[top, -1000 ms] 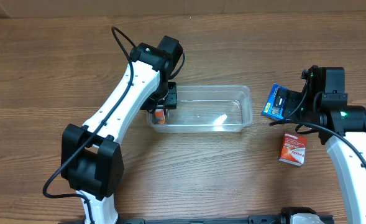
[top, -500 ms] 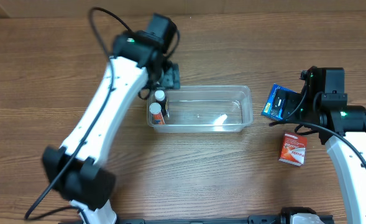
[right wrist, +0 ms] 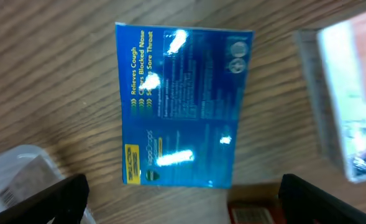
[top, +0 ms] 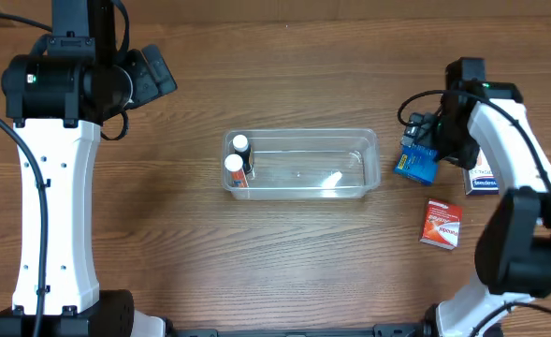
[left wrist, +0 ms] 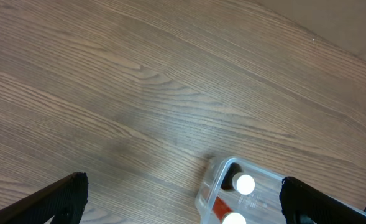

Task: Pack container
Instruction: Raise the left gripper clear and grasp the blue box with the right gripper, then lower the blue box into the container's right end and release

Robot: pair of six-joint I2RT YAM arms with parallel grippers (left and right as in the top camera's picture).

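- Overhead view: the container sits in the middle of the frame, long side running left to right. It is a shallow tub of clear plastic with rounded corners and a raised rim, and the wood grain shows through its floor and walls.
- Two small bottles with round white caps stand upright inside it, side by side at its left end. The nearer one carries an orange-red label. The rest of the tub floor is bare, with one bright glare spot.
- The table is brown wood laminate with long, fine grain lines.
- A blue box lies flat on the wood just beyond the right end of the tub, apart from it. In the right wrist view its glossy face bears yellow and white print, partly washed out by reflections.
- A white box lies near the right edge of the frame, and a red box lies below it, both flat cardboard cartons.
- The right gripper hangs over the blue box. Its dark fingers sit in the two lower corners of its wrist view, spread wide and touching nothing.
- The left gripper is raised at the upper left of the overhead frame, well apart from the tub. Its fingers are spread wide and empty, with a rounded tub corner and both caps showing at the bottom of its wrist view.
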